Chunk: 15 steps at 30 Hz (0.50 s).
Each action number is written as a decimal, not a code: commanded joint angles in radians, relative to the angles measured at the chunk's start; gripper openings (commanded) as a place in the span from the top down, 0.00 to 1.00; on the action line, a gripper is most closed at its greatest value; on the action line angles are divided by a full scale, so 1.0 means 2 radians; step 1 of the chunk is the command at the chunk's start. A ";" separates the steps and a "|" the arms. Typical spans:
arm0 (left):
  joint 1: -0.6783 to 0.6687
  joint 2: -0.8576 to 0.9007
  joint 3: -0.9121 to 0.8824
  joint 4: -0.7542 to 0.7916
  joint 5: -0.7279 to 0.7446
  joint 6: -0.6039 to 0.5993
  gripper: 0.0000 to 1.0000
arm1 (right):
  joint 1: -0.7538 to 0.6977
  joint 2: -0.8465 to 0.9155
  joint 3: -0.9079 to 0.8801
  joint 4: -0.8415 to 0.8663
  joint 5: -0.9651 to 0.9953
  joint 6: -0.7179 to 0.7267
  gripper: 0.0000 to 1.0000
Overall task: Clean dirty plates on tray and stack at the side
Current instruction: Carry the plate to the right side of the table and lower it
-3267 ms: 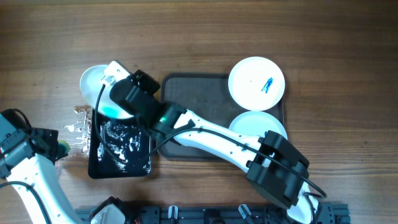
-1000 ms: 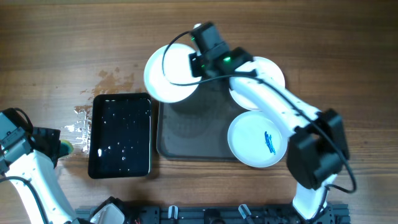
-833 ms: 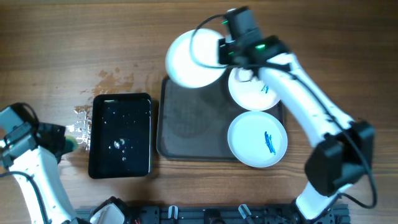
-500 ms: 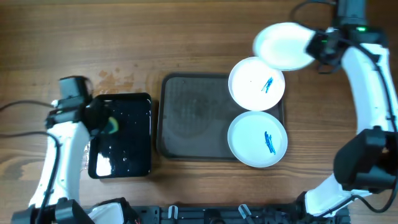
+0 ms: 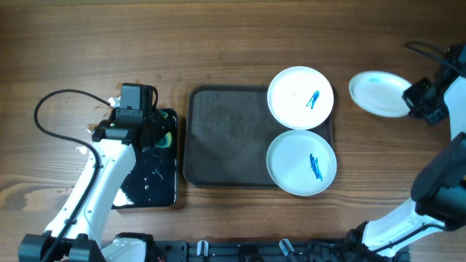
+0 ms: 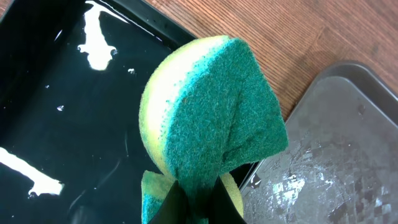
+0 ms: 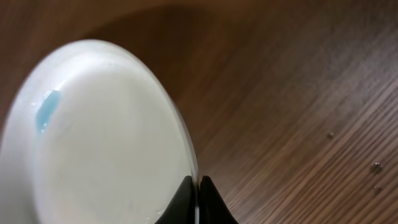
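Observation:
Two white plates with blue scribbles sit on the right side of the dark grey tray (image 5: 218, 138): one at the back (image 5: 300, 97), one at the front (image 5: 301, 163). My right gripper (image 5: 421, 100) is shut on the rim of a third white plate (image 5: 377, 93), right of the tray over the wood; in the right wrist view this plate (image 7: 106, 143) shows a faint blue smear, the jaws (image 7: 196, 190) pinching its edge. My left gripper (image 5: 149, 135) is shut on a green and yellow sponge (image 6: 208, 124) above the black tray's right edge.
A glossy black tray (image 5: 145, 182) holding water lies left of the grey tray; it also shows in the left wrist view (image 6: 62, 124). Water splashes wet the wood at its left. A cable loops over the table by the left arm. A dark rail runs along the front edge.
My right arm carried the plate from the black tray across to the right of the grey tray and lowered it. My left arm swung in with the sponge over the black tray.

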 commanded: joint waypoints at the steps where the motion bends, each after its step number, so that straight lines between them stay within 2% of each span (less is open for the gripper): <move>1: -0.002 0.001 0.011 -0.003 -0.009 0.014 0.96 | -0.023 0.026 -0.008 0.009 0.022 0.011 0.96; 4: -0.002 0.001 0.011 -0.003 -0.009 0.014 0.96 | -0.034 0.038 -0.008 0.011 0.020 0.002 0.96; 5: -0.002 0.001 0.011 -0.003 -0.009 0.014 0.96 | -0.033 0.040 -0.008 0.011 0.008 -0.021 0.72; 6: -0.002 0.001 0.011 -0.003 -0.009 0.014 0.96 | -0.033 0.039 -0.008 0.011 -0.005 -0.027 0.57; 15: -0.002 0.001 0.011 -0.003 -0.009 0.014 0.96 | -0.030 0.023 0.009 0.019 -0.076 -0.089 0.46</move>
